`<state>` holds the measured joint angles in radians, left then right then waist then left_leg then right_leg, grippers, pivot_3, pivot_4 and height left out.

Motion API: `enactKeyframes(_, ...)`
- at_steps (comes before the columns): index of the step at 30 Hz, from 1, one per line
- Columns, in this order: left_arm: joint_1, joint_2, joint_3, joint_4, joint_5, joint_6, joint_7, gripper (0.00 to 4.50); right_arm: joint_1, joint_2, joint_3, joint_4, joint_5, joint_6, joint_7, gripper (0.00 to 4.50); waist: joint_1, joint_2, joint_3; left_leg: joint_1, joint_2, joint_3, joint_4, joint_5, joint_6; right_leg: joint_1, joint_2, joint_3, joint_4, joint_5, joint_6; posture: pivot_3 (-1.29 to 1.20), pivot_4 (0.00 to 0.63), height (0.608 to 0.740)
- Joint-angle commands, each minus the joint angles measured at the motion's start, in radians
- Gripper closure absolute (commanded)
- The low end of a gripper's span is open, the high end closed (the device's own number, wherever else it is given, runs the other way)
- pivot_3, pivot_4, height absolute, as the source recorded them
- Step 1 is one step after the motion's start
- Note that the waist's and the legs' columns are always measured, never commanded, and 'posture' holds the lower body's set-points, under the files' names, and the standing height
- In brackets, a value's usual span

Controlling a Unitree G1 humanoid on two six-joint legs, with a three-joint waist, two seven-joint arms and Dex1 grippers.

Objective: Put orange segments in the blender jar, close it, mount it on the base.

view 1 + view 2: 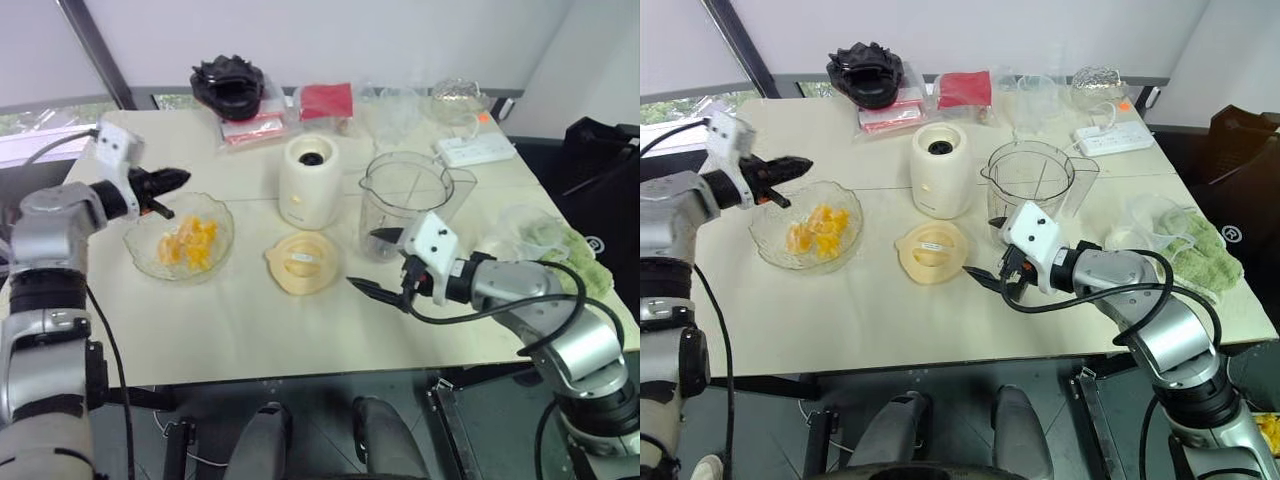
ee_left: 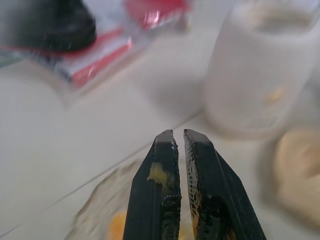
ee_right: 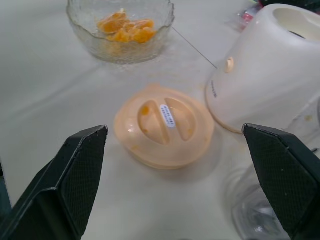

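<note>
Left eye view: left gripper (image 1: 178,180) closed and empty above the glass dish (image 1: 140,250) of orange segments (image 1: 190,243); right gripper (image 1: 376,260) wide open, empty, beside blender jar (image 1: 405,200); base (image 1: 308,183) left of jar.

No wording can be read anywhere. The cream lid (image 3: 164,125) carries a small white sticker (image 3: 167,116) with blue print too fine to make out. The base (image 3: 270,65) has a short line of dark lettering (image 3: 214,89) low on its side, also too small to read.
</note>
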<state>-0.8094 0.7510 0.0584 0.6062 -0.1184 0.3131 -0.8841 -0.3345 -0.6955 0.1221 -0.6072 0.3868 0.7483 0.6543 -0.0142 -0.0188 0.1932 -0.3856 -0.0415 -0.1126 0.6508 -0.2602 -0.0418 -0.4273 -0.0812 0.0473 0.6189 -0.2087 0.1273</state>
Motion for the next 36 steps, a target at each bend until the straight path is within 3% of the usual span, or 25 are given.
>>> enactKeyframes(1, -0.034, 0.023, -0.128, 0.035, 0.167, -0.155, 0.039, 4.21, -0.006, 0.006, -0.003, -0.034, -0.004, -0.013, -0.004, 0.00, 0.000, 0.000, 0.000, 0.000, 0.000, 0.000, 0.000, 0.000, 0.000, 0.000, 0.000, 0.000, 0.000, 0.000, 0.000, 0.00, 0.150, 0.740)
enactKeyframes(7, -0.151, -0.002, -0.291, 0.196, 0.307, -0.330, -0.057, 4.21, -0.029, -0.001, 0.006, -0.004, 0.000, -0.023, 0.030, 0.00, 0.001, 0.000, 0.000, -0.001, 0.000, 0.000, 0.000, 0.000, 0.000, 0.000, 0.000, 0.000, -0.002, 0.000, 0.000, 0.00, 0.150, 0.740)
enactKeyframes(11, -0.267, -0.016, -0.386, 0.373, 0.423, -0.464, -0.052, 2.45, -0.058, -0.004, 0.014, 0.031, -0.005, -0.038, 0.063, 0.00, 0.000, -0.001, 0.000, -0.002, 0.000, 0.000, 0.000, 0.000, 0.000, 0.000, 0.000, 0.000, -0.002, 0.000, 0.000, 0.00, 0.150, 0.740)
enactKeyframes(15, -0.335, -0.027, -0.446, 0.508, 0.498, -0.516, -0.086, 0.30, -0.061, -0.008, 0.020, 0.048, -0.015, -0.055, 0.084, 0.00, -0.007, -0.001, 0.000, -0.002, 0.000, 0.000, -0.001, 0.000, 0.000, 0.000, 0.000, 0.000, -0.002, 0.000, 0.000, 0.00, 0.150, 0.740)
enactKeyframes(27, -0.369, -0.060, -0.471, 0.700, 0.613, -0.429, 0.106, 0.30, -0.059, 0.007, 0.025, 0.052, -0.032, -0.063, 0.092, 0.00, 0.000, -0.002, 0.001, -0.003, 0.000, 0.000, 0.000, 0.000, 0.000, -0.001, 0.000, 0.000, -0.002, 0.000, 0.001, 0.00, 0.150, 0.740)
enactKeyframes(36, -0.360, -0.133, -0.294, 0.712, 0.457, -0.272, 0.123, 0.30, -0.061, 0.008, 0.028, 0.053, -0.036, -0.064, 0.094, 0.00, -0.001, -0.002, 0.001, -0.003, 0.000, 0.000, 0.000, 0.000, 0.000, -0.001, 0.000, -0.001, -0.002, 0.000, 0.001, 0.00, 0.150, 0.740)
